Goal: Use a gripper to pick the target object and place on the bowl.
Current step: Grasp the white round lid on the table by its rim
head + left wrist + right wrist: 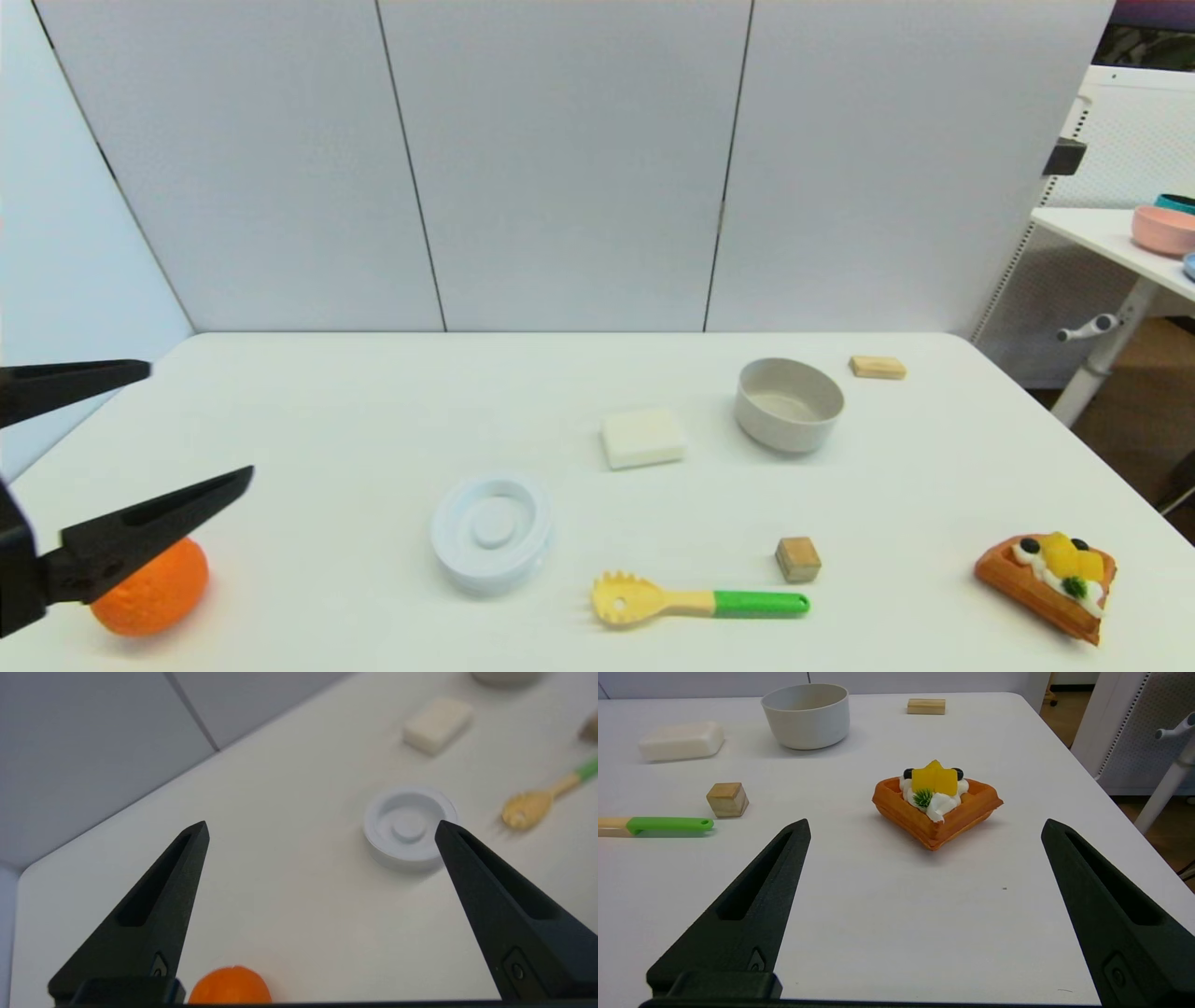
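Observation:
The white ringed round container (pixel 491 532) with a central knob lies flat on the table, front centre; it also shows in the left wrist view (pixel 409 827). The beige-grey bowl (pixel 789 404) stands upright and empty at the back right, also in the right wrist view (pixel 806 715). My left gripper (pixel 191 425) is open and empty above the table's left edge, well left of the container, with an orange (pixel 151 588) below it. My right gripper (pixel 924 826) is open and empty, low near the front right, facing a toy waffle (pixel 936 802); it does not show in the head view.
A white square block (pixel 642 437) lies between container and bowl. A yellow pasta spoon with a green handle (pixel 695 600), a small wooden cube (pixel 797 558), the waffle (pixel 1050 579) and a flat wooden block (pixel 878 367) also lie on the table. A side table with a pink bowl (pixel 1162 229) stands right.

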### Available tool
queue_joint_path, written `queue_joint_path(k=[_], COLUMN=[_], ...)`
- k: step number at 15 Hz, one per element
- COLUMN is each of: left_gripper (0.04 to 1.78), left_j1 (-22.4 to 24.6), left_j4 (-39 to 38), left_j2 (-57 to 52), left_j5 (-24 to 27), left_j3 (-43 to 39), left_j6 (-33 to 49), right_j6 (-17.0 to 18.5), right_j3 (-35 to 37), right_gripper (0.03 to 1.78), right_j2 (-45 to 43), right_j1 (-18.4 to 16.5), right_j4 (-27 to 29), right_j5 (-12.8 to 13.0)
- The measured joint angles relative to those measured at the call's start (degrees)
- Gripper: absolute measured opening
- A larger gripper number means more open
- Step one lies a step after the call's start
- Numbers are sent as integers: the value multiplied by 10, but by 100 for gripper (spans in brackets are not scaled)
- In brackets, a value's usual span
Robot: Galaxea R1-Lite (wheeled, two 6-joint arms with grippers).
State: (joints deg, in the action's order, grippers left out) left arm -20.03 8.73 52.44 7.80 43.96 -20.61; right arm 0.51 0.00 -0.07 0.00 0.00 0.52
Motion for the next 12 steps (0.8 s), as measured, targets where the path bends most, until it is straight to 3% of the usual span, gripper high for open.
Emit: queue_joint_path(k=[7,12], left_gripper=[171,171], left_j1=[-74,-73], left_j4=[288,321], left_j2=[254,412], left_j5=[109,197], left_j3=[224,273], left_j6=[-113,-252], right_j6=[0,0], right_j3=[0,0], right_gripper=[171,171], right_j2=[0,0], right_j1=[0,0], right_j4=[0,0], right_j5=[0,0])
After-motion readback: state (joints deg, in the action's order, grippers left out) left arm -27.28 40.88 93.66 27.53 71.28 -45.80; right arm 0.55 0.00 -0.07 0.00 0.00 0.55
